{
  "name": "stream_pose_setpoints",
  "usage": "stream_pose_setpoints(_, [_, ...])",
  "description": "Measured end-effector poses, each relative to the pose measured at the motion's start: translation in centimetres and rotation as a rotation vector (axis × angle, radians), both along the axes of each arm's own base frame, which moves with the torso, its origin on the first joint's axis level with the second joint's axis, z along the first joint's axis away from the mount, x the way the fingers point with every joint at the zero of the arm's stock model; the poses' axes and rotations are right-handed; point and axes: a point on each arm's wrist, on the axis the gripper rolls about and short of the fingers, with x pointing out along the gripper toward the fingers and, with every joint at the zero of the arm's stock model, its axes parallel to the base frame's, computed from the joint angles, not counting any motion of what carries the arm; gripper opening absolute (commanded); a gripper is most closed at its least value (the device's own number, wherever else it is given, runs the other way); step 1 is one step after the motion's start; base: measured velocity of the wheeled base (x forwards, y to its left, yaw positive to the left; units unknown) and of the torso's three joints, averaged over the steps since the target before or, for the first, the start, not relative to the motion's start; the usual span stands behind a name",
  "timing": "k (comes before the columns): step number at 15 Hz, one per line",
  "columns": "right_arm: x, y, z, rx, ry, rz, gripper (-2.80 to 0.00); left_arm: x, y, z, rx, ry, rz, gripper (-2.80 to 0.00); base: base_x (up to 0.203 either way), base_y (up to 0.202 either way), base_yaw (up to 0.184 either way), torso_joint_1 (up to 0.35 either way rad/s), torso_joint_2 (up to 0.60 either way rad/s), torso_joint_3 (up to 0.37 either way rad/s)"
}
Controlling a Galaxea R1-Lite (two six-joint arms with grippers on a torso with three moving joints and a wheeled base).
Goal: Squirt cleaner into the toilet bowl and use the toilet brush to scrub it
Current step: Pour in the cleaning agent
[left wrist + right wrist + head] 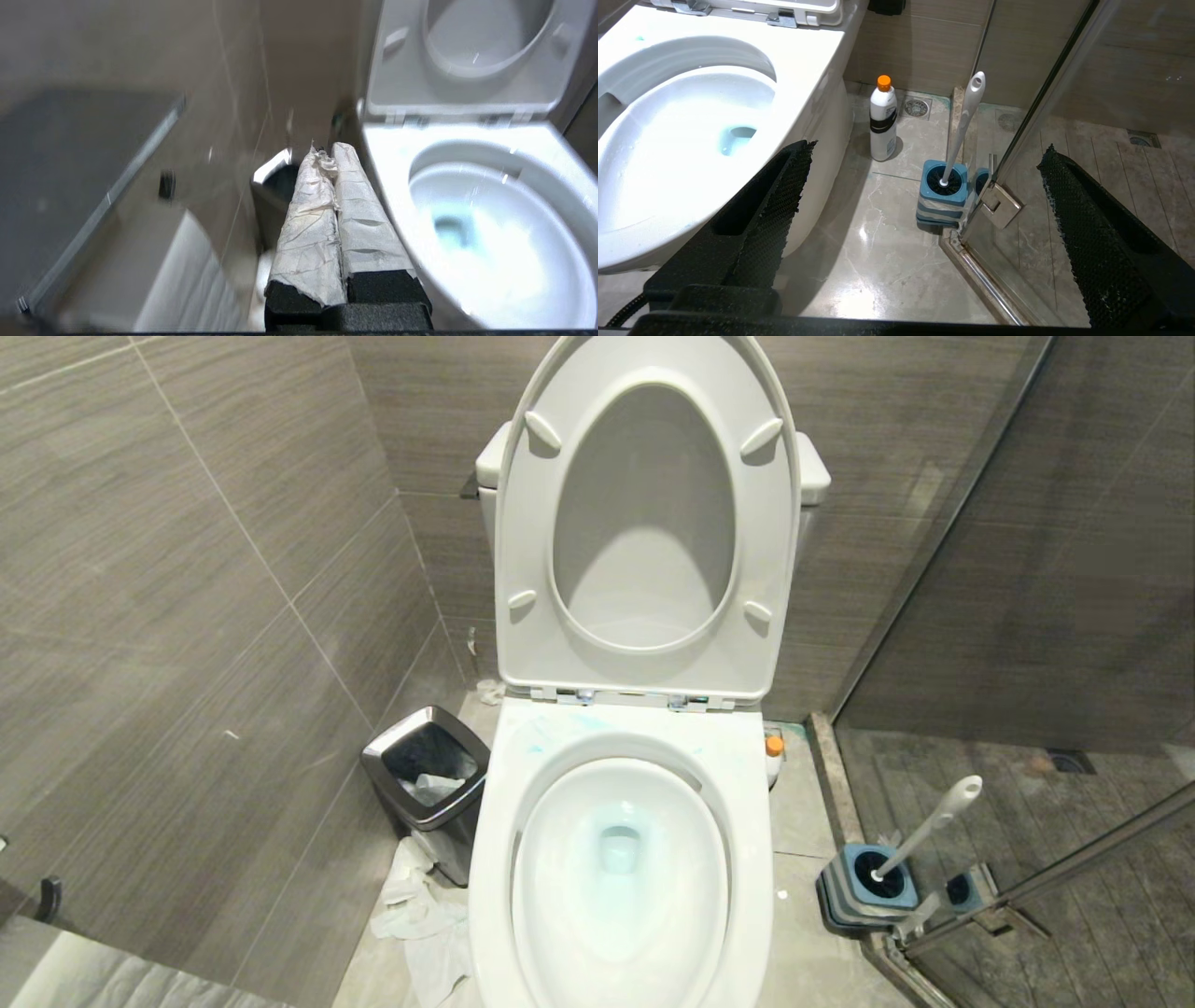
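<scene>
So the right gripper [924, 219] hung low over the floor [859, 252] with its jaws spread wide, nothing between them. The left gripper [327, 154] was beside the bowl's left side, its paper-wrapped fingers [308, 233] pressed together and holding nothing I could see. Neither one showed up in the head view.

The bowl [485, 896] sat front and centre, seat and lid [644, 523] tipped up against the tank. Cleaner [616, 845] was already in there: a turquoise tint in the water at the drain, plus faint streaks on the back left of the rim.

The brush [924, 831] was parked in its blue holder [878, 887] on the floor right of the bowl, handle leaning away, right up against the glass door [1027, 896] hinge.

Left of the bowl there was a chrome-rimmed bin [425, 784] just beside it, crumpled paper [420, 915] on the floor in front.

Further back on the right, a white bottle [883, 121] with an orange cap stood close to the bowl's base, near a floor drain [917, 108] by the back wall.
</scene>
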Motion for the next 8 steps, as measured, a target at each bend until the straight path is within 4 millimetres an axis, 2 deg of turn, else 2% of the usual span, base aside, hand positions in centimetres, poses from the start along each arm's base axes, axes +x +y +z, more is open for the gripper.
stream_pose_setpoints(5, [0.0,0.0,0.0,0.000,0.000,0.000,0.00,0.4,0.1,-2.7,0.023,0.263,0.059,-2.80,0.000,0.000,0.000,0.000,0.00,0.000])
stream_pose_setpoints(8, [0.0,0.0,0.0,0.000,0.000,0.000,0.00,0.4,0.1,-2.8,0.035,0.274,0.057,-2.80,0.000,0.000,0.000,0.000,0.00,0.000])
